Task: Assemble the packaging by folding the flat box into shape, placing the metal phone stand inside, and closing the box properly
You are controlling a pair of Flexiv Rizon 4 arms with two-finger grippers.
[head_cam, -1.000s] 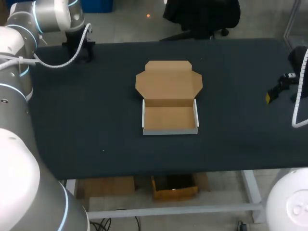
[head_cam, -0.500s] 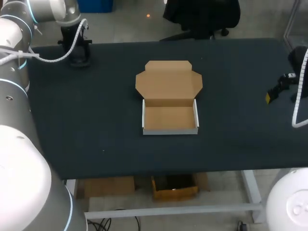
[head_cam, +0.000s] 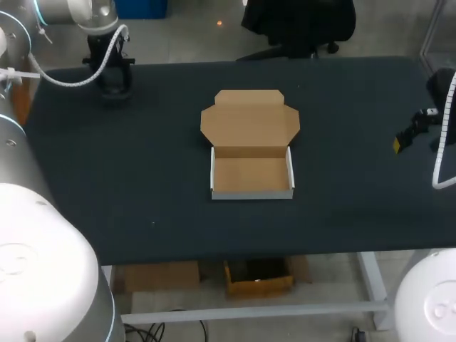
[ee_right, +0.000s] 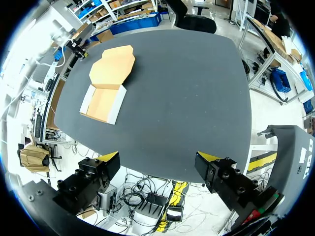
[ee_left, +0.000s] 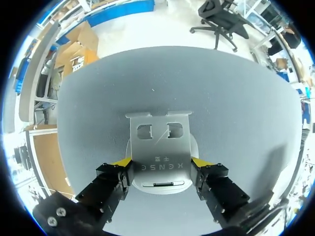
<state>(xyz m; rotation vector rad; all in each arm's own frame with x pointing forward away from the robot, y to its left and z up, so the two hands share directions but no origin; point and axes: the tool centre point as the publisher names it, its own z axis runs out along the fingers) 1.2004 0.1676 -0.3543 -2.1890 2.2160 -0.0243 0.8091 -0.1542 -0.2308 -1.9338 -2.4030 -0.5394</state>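
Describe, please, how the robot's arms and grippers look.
The left arm is glossy white and silver rounded segments with light blue joint rings and a white coiled cable. The right arm shows a white dome and a thin white cable. The left gripper and right gripper have blocky black fingers, yellow tips.

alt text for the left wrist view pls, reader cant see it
A silver metal phone stand is held between the two yellow-tipped fingers of the left pincer, which touch it from both sides. The stand has two rectangular cut-outs near its far end, and the dark table spreads out beneath and ahead of it.
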